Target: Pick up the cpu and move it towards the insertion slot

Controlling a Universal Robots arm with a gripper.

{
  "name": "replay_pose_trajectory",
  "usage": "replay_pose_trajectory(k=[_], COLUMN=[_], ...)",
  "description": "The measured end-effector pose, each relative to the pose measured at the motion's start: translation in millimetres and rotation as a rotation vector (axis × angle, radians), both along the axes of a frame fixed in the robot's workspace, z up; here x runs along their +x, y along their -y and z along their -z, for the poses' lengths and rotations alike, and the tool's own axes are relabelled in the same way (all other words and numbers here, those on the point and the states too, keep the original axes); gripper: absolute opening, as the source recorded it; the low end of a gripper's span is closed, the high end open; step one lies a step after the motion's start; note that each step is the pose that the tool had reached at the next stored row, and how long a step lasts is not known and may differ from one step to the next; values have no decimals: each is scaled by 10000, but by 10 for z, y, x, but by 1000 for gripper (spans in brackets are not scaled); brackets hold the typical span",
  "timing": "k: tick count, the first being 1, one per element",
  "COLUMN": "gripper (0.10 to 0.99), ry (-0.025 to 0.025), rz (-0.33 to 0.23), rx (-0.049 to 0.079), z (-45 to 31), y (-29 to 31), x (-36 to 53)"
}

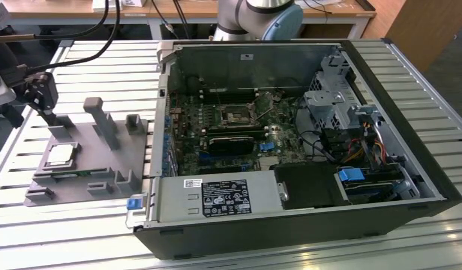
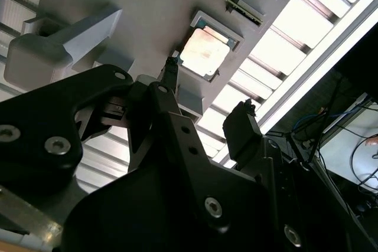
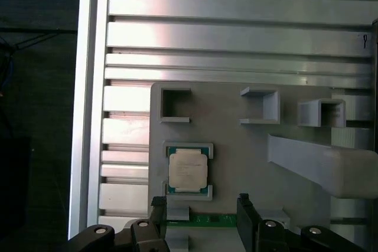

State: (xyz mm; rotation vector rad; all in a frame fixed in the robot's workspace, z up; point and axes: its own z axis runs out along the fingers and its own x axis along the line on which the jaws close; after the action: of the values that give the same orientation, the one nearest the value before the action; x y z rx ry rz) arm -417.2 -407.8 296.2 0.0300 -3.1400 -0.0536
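- While my pincer (image 1: 46, 118) hangs over the grey fixture plate (image 1: 89, 174) at the exterior view's left, its jaws stand parted and grasp nothing.
- In the first wrist view my pincer (image 3: 201, 206) shows two dark fingers (image 3: 157, 210) set wide apart. Bare grey plate and a green strip of board (image 3: 201, 221) lie in the gap between them.
- The cpu (image 3: 188, 170) lies flat in a square recess of the plate, silver face up. It is just beyond my fingertips and roughly in line with the gap, and I am not touching it.
- In the second wrist view the cpu (image 2: 205, 51) sits in that pocket near the tip of one finger (image 2: 171, 69), outside my pincer (image 2: 208, 90).
- In the exterior view the cpu (image 1: 60, 154) rests on the plate nearer the camera than my pincer, apart from it.
- The plate lies on the slatted metal table (image 1: 66, 236), beside the open computer case (image 1: 291, 225).
- The insertion slot (image 1: 237, 116) is a dark square socket with a silvery frame, set on the green circuit board (image 1: 291, 143) inside that case. It is well apart from the cpu, toward the exterior view's right.
- A tall grey post (image 1: 103, 121) rises from the plate between the cpu and the case.
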Motion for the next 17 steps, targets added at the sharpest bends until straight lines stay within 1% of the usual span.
replay_pose_trajectory(k=[17], gripper=[588], ry=[0], rz=[0], rx=[0], z=[62], y=[0], x=[0])
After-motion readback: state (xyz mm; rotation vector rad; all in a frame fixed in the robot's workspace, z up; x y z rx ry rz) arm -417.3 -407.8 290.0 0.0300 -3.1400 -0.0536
